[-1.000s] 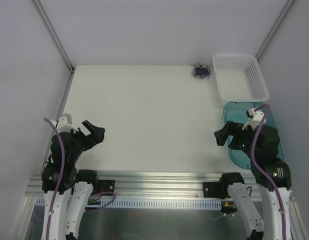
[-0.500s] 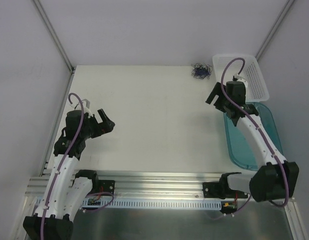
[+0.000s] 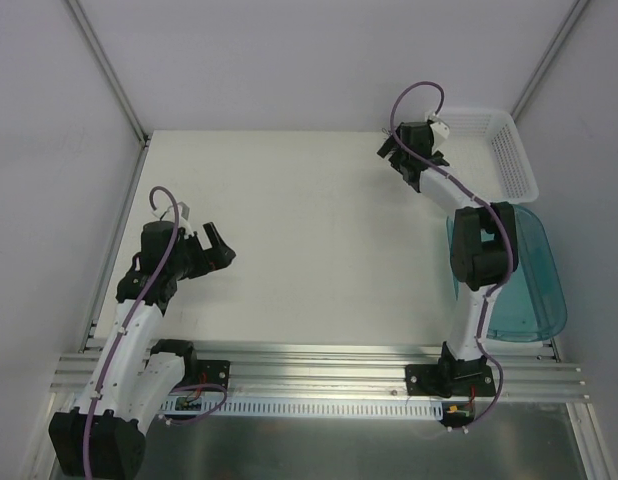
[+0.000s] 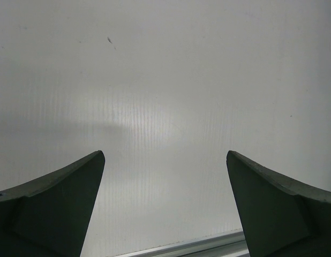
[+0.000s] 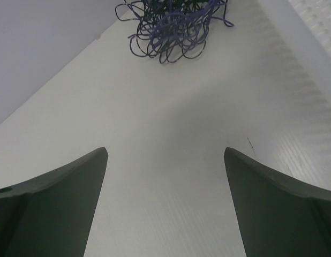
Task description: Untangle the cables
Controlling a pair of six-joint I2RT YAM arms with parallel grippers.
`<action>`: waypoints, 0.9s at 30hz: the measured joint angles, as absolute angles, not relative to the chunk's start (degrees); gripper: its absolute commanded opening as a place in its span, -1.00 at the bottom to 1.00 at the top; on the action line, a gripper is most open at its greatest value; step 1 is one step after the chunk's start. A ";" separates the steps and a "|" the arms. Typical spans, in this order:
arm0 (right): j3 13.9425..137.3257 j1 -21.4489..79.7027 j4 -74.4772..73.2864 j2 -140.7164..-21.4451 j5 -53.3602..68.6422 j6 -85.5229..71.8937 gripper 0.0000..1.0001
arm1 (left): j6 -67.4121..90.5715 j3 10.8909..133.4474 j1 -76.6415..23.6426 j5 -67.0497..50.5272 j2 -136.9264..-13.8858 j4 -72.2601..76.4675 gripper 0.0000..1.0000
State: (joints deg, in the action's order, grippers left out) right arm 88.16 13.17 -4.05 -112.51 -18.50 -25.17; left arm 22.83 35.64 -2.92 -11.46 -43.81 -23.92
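Left end effector [image 3: 221, 252]: jaws wide, nothing between them, poised over the desk [image 3: 309, 230] near its left edge.
Cables [image 5: 173, 24]: one curly purple-black wad, lying on the desk at the far edge, toward the far right corner.
Right end effector [image 3: 389, 150]: jaws wide, empty, just short of the wad, not touching it.
White basket [image 3: 514, 160]: far right corner, beside the wad.
Teal tray [image 3: 539, 290]: right edge, nearer than the basket.

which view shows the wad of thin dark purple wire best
Right wrist: the wad of thin dark purple wire lies just ahead, loops distinct. In the top view the right gripper hides it; left wrist shows none.
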 measured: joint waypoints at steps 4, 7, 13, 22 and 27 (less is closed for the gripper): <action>93.38 13.17 -0.19 -120.03 -19.25 -26.17 0.83 | 22.65 35.64 -2.92 -12.03 -44.64 -23.46 0.98; 97.76 13.17 2.42 -125.01 -20.29 -26.65 0.80 | 22.55 35.64 -2.92 -12.58 -45.50 -23.14 0.98; 101.89 13.17 9.26 -132.46 -24.64 -28.36 0.78 | 22.11 35.64 -2.92 -13.34 -46.78 -23.05 0.98; 109.62 13.17 14.70 -143.72 -31.83 -30.57 0.76 | 21.56 35.64 -2.92 -13.58 -47.64 -22.96 0.98; 114.74 12.95 16.47 -147.65 -32.60 -32.77 0.68 | 21.54 35.64 -2.92 -13.69 -48.10 -22.96 0.98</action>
State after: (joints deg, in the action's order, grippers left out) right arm 114.74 12.95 16.47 -147.65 -32.60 -32.77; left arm 21.54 35.64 -2.92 -13.69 -48.10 -22.96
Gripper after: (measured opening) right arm 0.865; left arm 0.991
